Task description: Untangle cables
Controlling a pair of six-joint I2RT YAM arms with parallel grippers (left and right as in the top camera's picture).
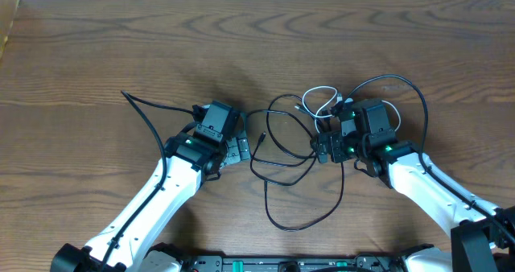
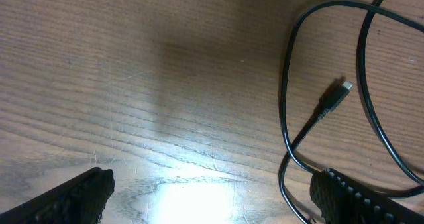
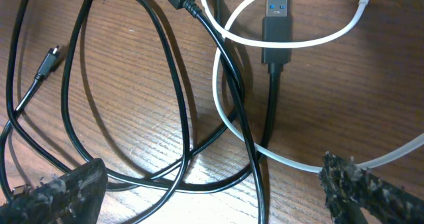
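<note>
Nothing has been untangled yet, going by how the cords lie. The black cable and the white cable are heaped together around the middle of the wooden surface, spreading from there toward its right edge. The black cable's longest loop sags toward the near edge.

The white cord runs across the black cable's USB-A plug. Further along it passes under or over the black strands, and which way cannot be told at every crossing. The black cable also overlaps itself in several wide loops. All of the separating is therefore still to do, both lifting the white cord clear of the black and opening out the black loops.

The left fingers are spread fully apart with bare wood and a strand of the black cable between them, and they grip nothing. The black cable's small plug lies off to one side of them. The right fingers are equally wide and hover just above the knot, with the crossings lying between them, but they hold nothing either.

Both cords are thin, round and smooth-jacketed. They look limp enough to fall into soft curves with no kinks. The black one is glossy, and the white one is slightly finer. The USB-A plug is a blocky rectangle with a metal mouth, and the small plug is slim and flat-tipped. The surface is dark brown with a pronounced grain and a faint sheen under the wrist lights. The finger pads look dark and rough-textured.
</note>
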